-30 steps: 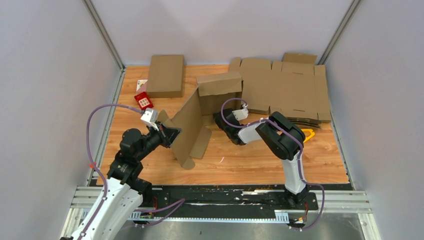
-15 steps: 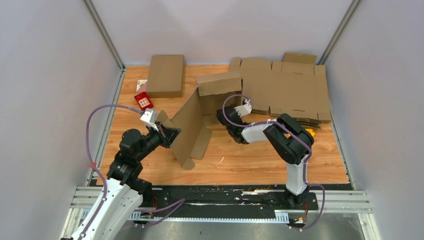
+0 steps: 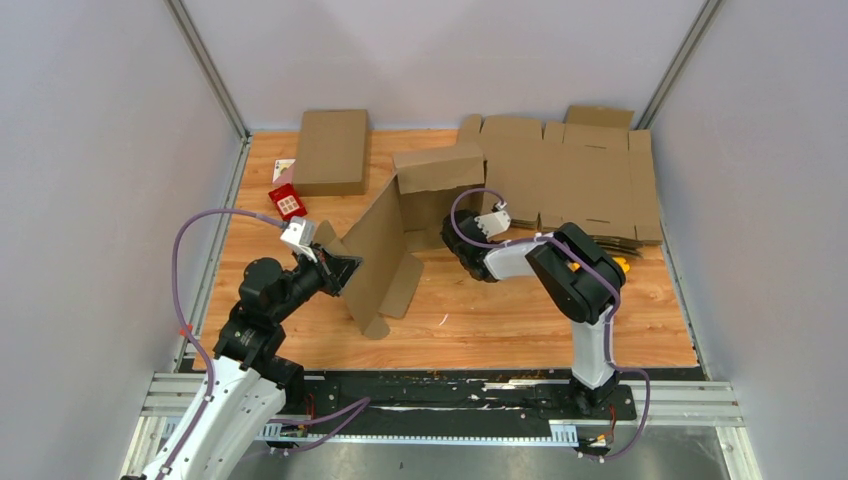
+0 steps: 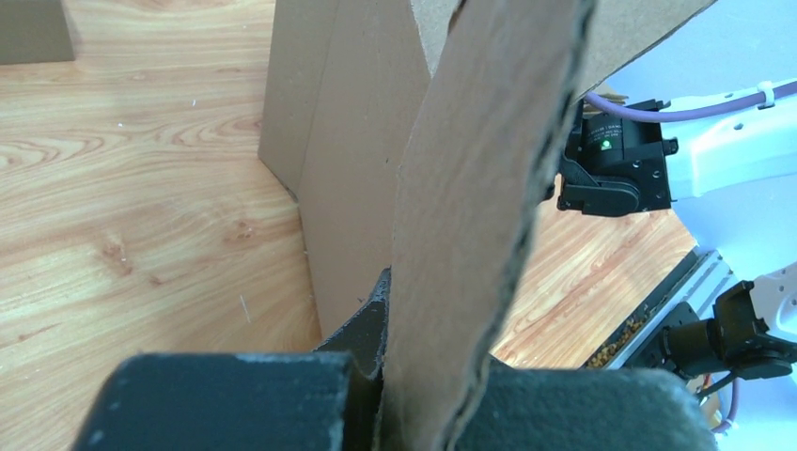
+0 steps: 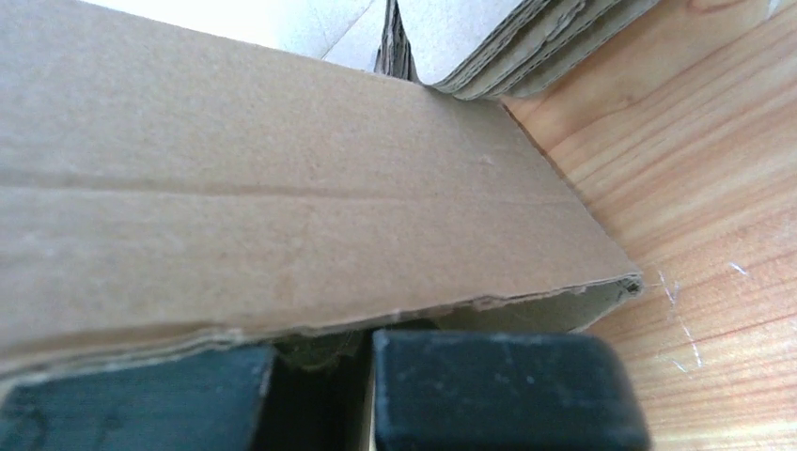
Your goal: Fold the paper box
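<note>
The paper box (image 3: 385, 245) stands half-folded in the middle of the table, one long panel upright and a flap bent over its far end. My left gripper (image 3: 345, 270) is shut on the near left flap; in the left wrist view that flap (image 4: 479, 188) runs up between the fingers of this gripper (image 4: 432, 366). My right gripper (image 3: 466, 258) lies low against the box's right side. In the right wrist view a creased panel (image 5: 282, 188) covers this shut gripper (image 5: 324, 376), hiding its tips. Whether it holds anything cannot be seen.
A thick pile of flat brown blanks (image 3: 580, 180) (image 5: 507, 38) fills the back right, its edge close to the right gripper. A closed brown box (image 3: 331, 150) and a small red pack (image 3: 287, 202) sit at the back left. A yellow object (image 3: 617, 268) lies behind the right arm.
The right arm has swung its gripper a little to the right along the box's right side. The left arm and the flap it holds have not moved.
</note>
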You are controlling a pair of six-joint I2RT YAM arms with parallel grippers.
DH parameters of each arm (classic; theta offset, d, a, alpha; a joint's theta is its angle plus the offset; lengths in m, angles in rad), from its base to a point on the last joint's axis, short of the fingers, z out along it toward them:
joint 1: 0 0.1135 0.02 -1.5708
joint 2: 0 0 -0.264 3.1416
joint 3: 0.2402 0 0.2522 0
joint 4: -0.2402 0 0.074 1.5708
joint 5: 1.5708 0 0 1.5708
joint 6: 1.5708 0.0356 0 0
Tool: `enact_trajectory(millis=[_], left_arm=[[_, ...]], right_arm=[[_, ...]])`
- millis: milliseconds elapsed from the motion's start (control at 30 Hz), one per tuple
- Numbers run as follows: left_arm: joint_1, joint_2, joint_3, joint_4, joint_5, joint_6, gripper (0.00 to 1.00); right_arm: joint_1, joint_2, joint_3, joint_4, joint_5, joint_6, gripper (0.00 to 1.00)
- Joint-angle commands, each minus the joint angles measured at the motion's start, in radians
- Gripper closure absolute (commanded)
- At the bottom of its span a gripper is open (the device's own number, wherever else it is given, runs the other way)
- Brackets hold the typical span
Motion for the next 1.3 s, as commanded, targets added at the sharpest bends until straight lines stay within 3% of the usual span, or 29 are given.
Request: enact_trajectory(millis=[0, 100, 233, 400, 633, 700, 833, 900, 1033, 1133, 1267], left_arm=[[-0.007, 0.020, 0.009, -0.085, 0.013, -0.025, 1.00], [-0.007, 0.025, 0.019, -0.092, -0.001, -0.016, 1.00], [-0.007, 0.032, 0.035, -0.092, -0.009, -0.015, 1.00], [-0.007, 0.043, 0.052, -0.086, -0.017, -0.016, 1.00], [-0.007, 0.086, 0.105, -0.105, -0.028, -0.013, 1.00], [-0.007, 0.110, 0.130, -0.123, -0.026, -0.022, 1.00], [-0.007, 0.172, 0.226, -0.213, 0.004, -0.024, 1.00], [-0.007, 0.203, 0.299, -0.276, 0.028, -0.023, 1.00], [-0.007, 0.262, 0.400, -0.391, 0.072, -0.053, 1.00], [-0.007, 0.340, 0.486, -0.521, 0.120, -0.045, 1.00], [-0.007, 0.404, 0.583, -0.618, 0.168, -0.019, 0.97]], right_arm=[[0.001, -0.024, 0.019, -0.034, -0.033, -0.075, 1.00], [0.026, -0.108, 0.032, -0.046, -0.009, -0.249, 1.00], [0.096, -0.249, -0.046, 0.068, -0.007, -0.562, 0.99], [0.171, -0.387, -0.140, 0.066, -0.152, -0.807, 0.86], [0.323, -0.655, -0.332, 0.049, -0.145, -1.074, 0.65], [0.310, -0.736, -0.315, -0.031, -0.148, -1.131, 0.61], [0.236, -0.843, -0.145, -0.405, -0.131, -1.169, 0.50], [0.184, -0.902, -0.105, -0.512, -0.150, -1.174, 0.39], [0.077, -1.038, -0.127, -0.560, -0.204, -1.150, 0.13], [-0.047, -1.054, -0.106, -0.645, -0.308, -1.084, 0.06], [-0.159, -0.948, -0.030, -0.762, -0.456, -1.052, 0.04]])
